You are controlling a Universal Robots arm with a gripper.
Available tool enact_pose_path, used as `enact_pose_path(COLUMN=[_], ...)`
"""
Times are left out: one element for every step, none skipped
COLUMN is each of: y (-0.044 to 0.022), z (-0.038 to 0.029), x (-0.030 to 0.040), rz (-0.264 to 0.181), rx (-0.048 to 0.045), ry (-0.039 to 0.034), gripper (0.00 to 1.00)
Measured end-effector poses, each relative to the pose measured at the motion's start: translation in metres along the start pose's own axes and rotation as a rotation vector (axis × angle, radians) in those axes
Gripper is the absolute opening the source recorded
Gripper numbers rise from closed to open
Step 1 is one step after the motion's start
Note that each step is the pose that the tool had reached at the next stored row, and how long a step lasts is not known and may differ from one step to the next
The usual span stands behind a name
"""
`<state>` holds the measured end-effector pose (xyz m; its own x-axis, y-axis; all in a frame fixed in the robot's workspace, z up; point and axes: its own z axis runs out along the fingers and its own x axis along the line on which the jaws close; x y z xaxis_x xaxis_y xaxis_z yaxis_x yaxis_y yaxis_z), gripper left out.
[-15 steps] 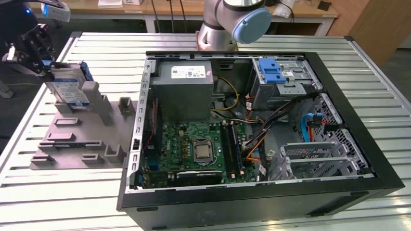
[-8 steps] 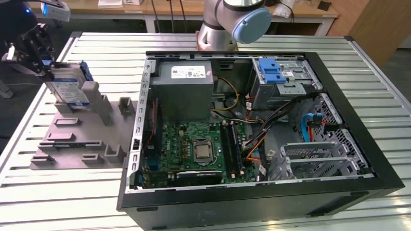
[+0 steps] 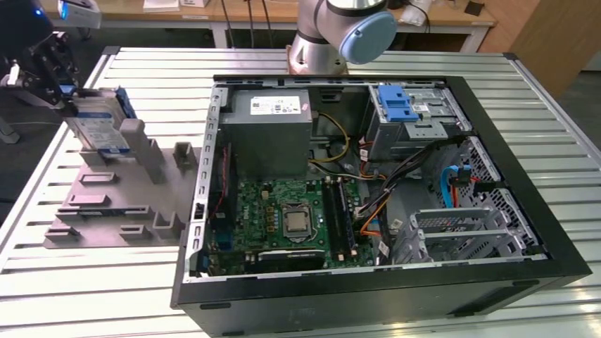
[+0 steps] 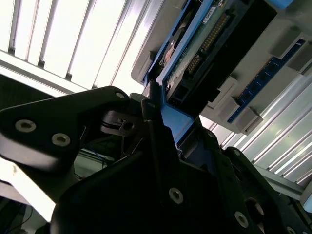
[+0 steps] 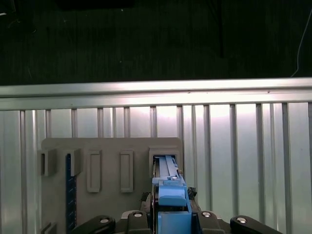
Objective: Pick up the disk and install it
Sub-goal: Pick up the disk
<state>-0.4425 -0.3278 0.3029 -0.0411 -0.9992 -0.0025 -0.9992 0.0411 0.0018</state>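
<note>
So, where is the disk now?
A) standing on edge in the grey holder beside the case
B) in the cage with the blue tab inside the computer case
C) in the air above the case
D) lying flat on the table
A: the disk stands on edge in a slot of the grey holder, outside the computer case, with the gripper closed on its blue rail.

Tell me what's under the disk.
The disk stands on edge in a slot of the grey holder, which lies on the slatted table. Its lower edge inside the slot is hidden.
</note>
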Motion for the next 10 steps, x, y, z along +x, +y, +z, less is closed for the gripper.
enact_pose_path(y=[0.0000, 0.0000, 0.0000, 0.0000, 0.0000, 0.0000, 0.0000, 0.0000, 0.0000, 0.0000], z=[-0.0007, -0.0014, -0.0020, -0.0028, -0.0033, -0.0038, -0.0044, -0.0052, -0.0059, -0.0069], x=[0.0000, 0.0000, 0.0000, 0.0000, 0.0000, 0.0000, 0.0000, 0.0000, 0.0000, 0.0000], rz=[0.000, 0.000, 0.000, 0.000, 0.000, 0.000, 0.000, 0.000, 0.000, 0.000], rx=[0.0000, 0.0000, 0.0000, 0.0000, 0.0000, 0.0001, 0.0001, 0.0000, 0.0000, -0.0001], ry=[0.0000, 0.0000, 0.0000, 0.0000, 0.0000, -0.0001, -0.0001, 0.0000, 0.0000, 0.0000], gripper=[0.37, 0.37, 0.37, 0.37, 0.37, 0.37, 0.37, 0.37, 0.37, 0.37])
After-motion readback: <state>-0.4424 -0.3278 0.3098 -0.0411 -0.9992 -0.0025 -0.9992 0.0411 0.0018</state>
